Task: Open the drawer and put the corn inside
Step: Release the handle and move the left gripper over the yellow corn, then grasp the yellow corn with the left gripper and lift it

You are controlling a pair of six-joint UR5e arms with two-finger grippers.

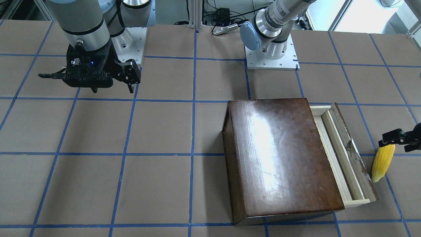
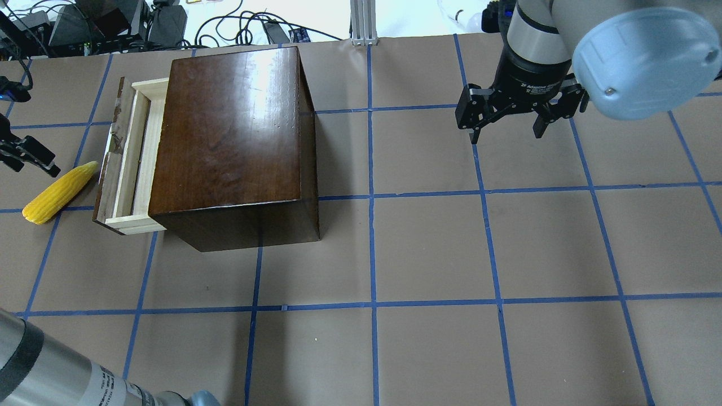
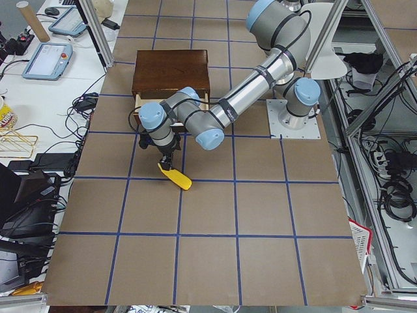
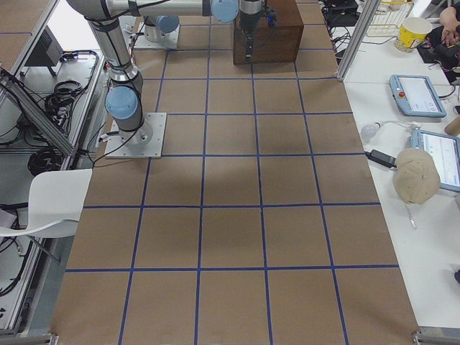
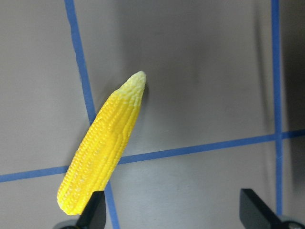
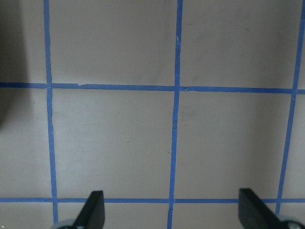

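Observation:
The yellow corn (image 1: 383, 163) lies on the table beside the drawer's front; it also shows in the overhead view (image 2: 59, 192) and the left wrist view (image 5: 102, 148). The drawer (image 1: 342, 154) (image 2: 127, 163) is pulled partly out of the dark-brown box (image 1: 283, 158) (image 2: 231, 135) and looks empty. My left gripper (image 1: 399, 141) (image 5: 174, 214) is open and hovers over the corn's thick end, with one fingertip (image 5: 95, 210) next to it. My right gripper (image 2: 506, 132) (image 1: 87, 85) (image 6: 171, 214) is open and empty, far from the box over bare table.
Brown table covering with a blue tape grid (image 2: 372, 304). The arm bases (image 1: 271, 56) stand on the robot's side. Cables and equipment (image 2: 113, 28) lie beyond the far edge behind the box. Tablets and a desk (image 3: 45, 59) stand past the table's edge opposite the arm bases.

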